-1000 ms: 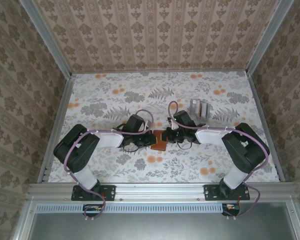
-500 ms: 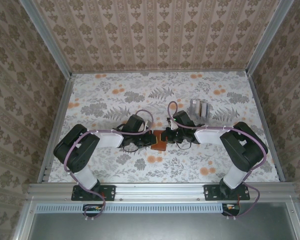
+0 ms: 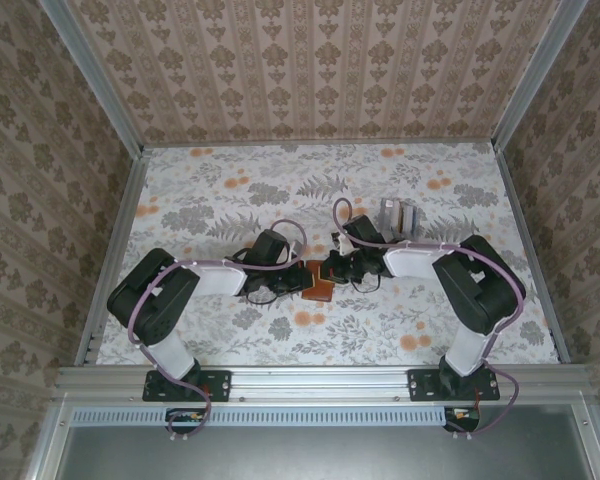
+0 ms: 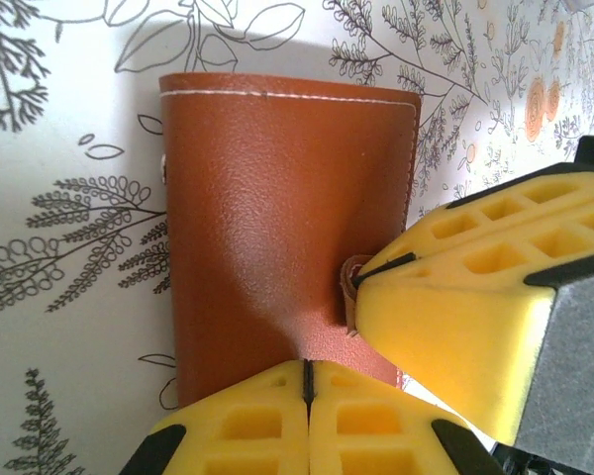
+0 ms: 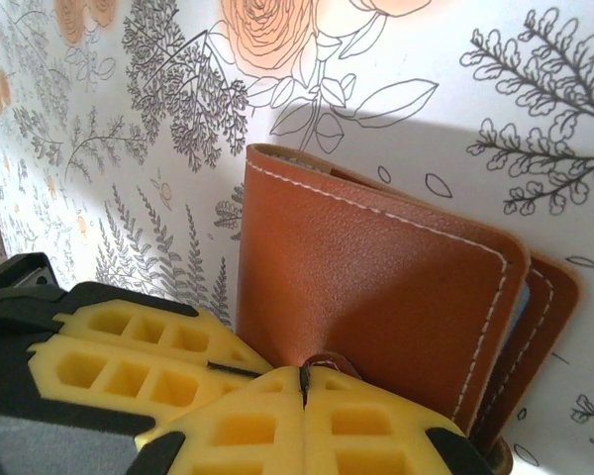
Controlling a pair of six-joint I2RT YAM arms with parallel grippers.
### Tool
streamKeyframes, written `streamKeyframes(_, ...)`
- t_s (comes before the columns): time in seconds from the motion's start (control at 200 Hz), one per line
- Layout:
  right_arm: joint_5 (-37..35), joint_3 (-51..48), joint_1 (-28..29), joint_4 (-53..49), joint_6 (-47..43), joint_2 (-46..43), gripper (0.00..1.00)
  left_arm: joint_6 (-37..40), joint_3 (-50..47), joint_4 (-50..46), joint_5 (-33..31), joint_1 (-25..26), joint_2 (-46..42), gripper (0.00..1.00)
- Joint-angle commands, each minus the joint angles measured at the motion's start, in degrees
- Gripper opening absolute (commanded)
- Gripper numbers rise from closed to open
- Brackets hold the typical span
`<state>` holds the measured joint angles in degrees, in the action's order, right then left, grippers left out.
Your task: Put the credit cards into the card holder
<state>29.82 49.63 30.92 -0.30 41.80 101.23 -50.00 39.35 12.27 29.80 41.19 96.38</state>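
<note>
The wallet [image 4: 277, 218] is touched at 6 o'clock by the clenched left gripper [image 4: 306, 378]; its tab is pinched by the right gripper [image 5: 304, 384].

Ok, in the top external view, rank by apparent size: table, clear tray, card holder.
1. table, by far the largest.
2-3. clear tray and card holder: they look near alike, and the holder is partly hidden, so I leave them unranked.

Black-white arms [image 3: 215, 277], purple cables [image 3: 334, 212], yellow pincer pads [image 4: 247, 427]

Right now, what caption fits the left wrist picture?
The left gripper touches and the right gripper pinches the brown wallet.
</note>
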Motion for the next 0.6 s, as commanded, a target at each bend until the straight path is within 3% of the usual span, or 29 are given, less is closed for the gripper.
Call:
streamKeyframes(0.0, -8.6, -1.4, -0.7, -9.1, -0.5, 5.7, 0.00, -0.5, -1.3, -3.1, -1.7, 0.4, 0.3, 0.06)
streamKeyframes(0.105, -5.2, -2.9, -0.7, -4.3, -0.3, 2.6, 0.00, -0.5, -1.6, -3.2, -2.2, 0.3, -0.9, 0.07)
streamKeyframes(0.155, -4.1, -3.0, -0.7, -2.9, -0.3, 0.1, 0.06, -0.3, -1.7, -3.9, -2.8, 0.2, -2.1, 0.09)
streamKeyframes(0.305, -5.4, -1.2, -0.6, -2.1, -2.4, -9.5, 0.39, 2.5, -0.3, -10.5, -7.0, -0.6, -8.5, 0.13)
streamKeyframes(0.46, -12.9, 0.3, -0.8, -4.7, -6.2, -20.1, 0.51, 10.0, 3.9, -22.6, -17.0, -1.8, -17.1, 0.35)
streamKeyframes(0.525, -16.7, -0.3, -0.9, -5.3, -8.9, -25.9, 0.72, 13.4, 5.8, -27.4, -19.9, -2.8, -21.0, 0.42)
streamKeyframes(0.595, -22.2, -1.1, -0.9, -6.5, -12.6, -31.9, 0.84, 17.4, 7.0, -30.7, -24.2, -3.2, -26.0, 0.50)
